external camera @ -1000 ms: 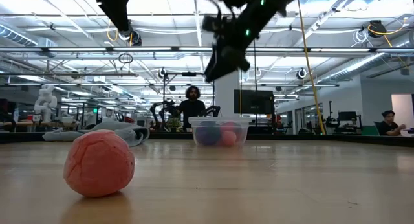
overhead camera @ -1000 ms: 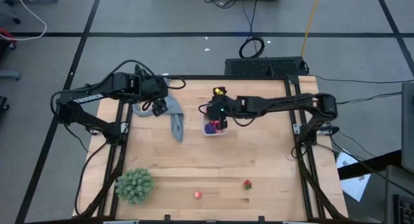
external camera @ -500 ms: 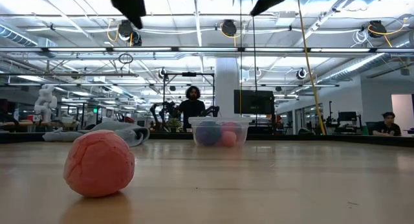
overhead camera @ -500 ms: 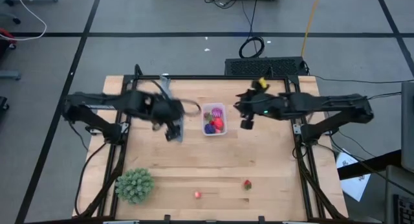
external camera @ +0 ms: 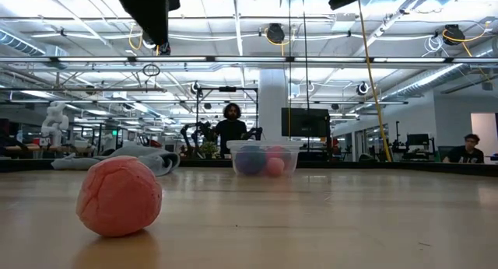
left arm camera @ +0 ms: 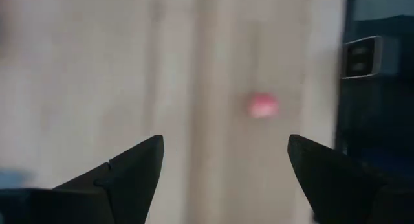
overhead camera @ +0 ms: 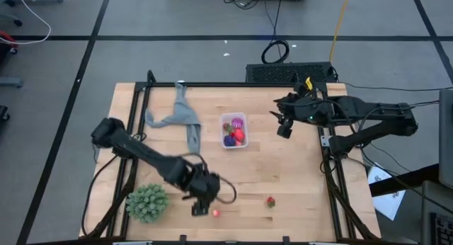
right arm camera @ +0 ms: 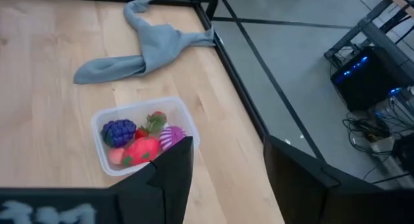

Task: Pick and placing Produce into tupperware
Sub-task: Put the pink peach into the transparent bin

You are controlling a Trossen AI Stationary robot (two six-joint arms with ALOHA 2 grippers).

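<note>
Pale wooden planks make up the counter (overhead camera: 283,167), framed by dark rails, with grey floor around it. Low near the front edge hangs the left claw (overhead camera: 200,208), its fingers (left arm camera: 129,169) spread apart and holding nothing. Just beside it lies a pink berry (overhead camera: 216,212), which shows blurred between the two fingers in the left wrist view (left arm camera: 262,106). A little farther along the front lies a red berry (overhead camera: 270,201), apart from both claws. On the other side of the left claw sits the green spiky ball (overhead camera: 148,202).

Toward the back of the counter stands the clear tupperware (overhead camera: 228,142), upright and open. In it lie a dark blue-purple fruit (right arm camera: 119,131), a larger red-pink one (right arm camera: 142,149), a magenta spiky one (right arm camera: 172,136) and a small red berry with a green top (right arm camera: 154,120); a pale pinkish piece under them is hard to make out. The right claw (overhead camera: 285,124) hovers beside the tupperware, well above the counter, with its fingers (right arm camera: 169,172) partly apart and empty. Beyond the container the grey cloth (overhead camera: 182,121) lies crumpled.

From the low view a pink ball (external camera: 119,196) fills the foreground, and both arms are cut off at the top edge.
</note>
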